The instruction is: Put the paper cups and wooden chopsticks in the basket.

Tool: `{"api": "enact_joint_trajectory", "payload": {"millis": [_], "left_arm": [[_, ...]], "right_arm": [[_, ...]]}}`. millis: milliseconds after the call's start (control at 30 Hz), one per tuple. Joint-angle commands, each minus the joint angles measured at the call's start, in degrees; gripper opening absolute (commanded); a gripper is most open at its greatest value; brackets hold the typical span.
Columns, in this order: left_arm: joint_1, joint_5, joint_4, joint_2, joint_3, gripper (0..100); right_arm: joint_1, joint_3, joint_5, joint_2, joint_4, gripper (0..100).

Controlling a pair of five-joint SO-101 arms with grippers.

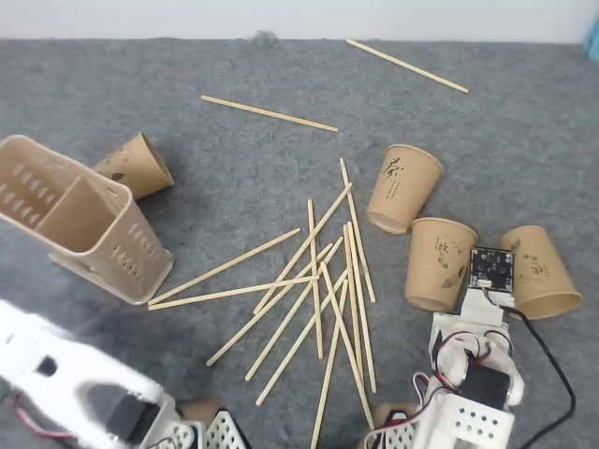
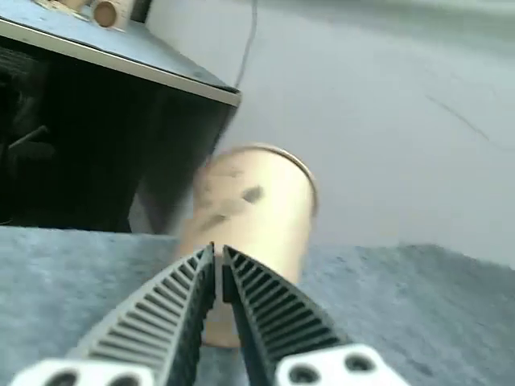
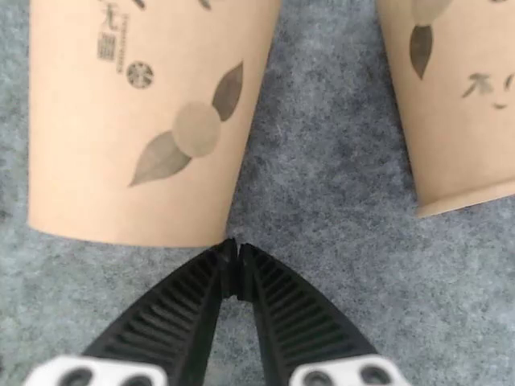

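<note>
Jaws of the right gripper [image 3: 233, 248] are sitting pressed together, empty, beside the end of a paper cup [image 3: 145, 121], while the left gripper [image 2: 217, 253] is moving, closed, before another cup [image 2: 257, 201].

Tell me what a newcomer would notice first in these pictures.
A loose heap of wooden chopsticks sprawls across the middle of the grey mat, with two strays farther back. Three paper cups lie on their sides to its right, with the right gripper shut at the gap between the nearer two. A fourth cup lies beside the basket at the left.
</note>
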Motion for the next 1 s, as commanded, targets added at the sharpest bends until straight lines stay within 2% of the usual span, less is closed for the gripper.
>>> {"api": "enact_joint_trajectory", "payload": {"millis": [0,233,533,600,700,733,800,967], "left_arm": [[6.59,-1.58,0.53,-1.41,-0.48,1],[13.45,-1.85,2.55,-1.05,-0.48,1],[12.40,-1.85,3.16,-1.49,-3.56,1],[12.04,-2.64,9.58,-1.49,-8.40,1],[11.52,-3.25,29.19,-1.58,-21.41,2],[11.52,-3.25,33.76,-3.16,-20.44,2],[11.60,-3.43,37.36,-8.79,-20.00,1],[10.90,-3.43,55.91,-18.29,-19.91,1]], "right_arm": [[0.66,0.97,0.70,-0.75,-0.66,0.8],[2.24,1.05,0.70,-0.75,-0.66,0.8],[2.15,1.05,0.70,-0.75,-0.66,0.8],[2.15,1.05,0.70,-0.75,-0.66,0.8],[2.15,1.05,0.70,-0.75,-0.66,0.8],[2.15,1.05,0.70,-0.75,-0.66,0.8],[2.15,1.05,0.70,-0.75,-0.66,0.8],[2.24,1.05,0.70,-0.75,-0.66,0.8]]}}
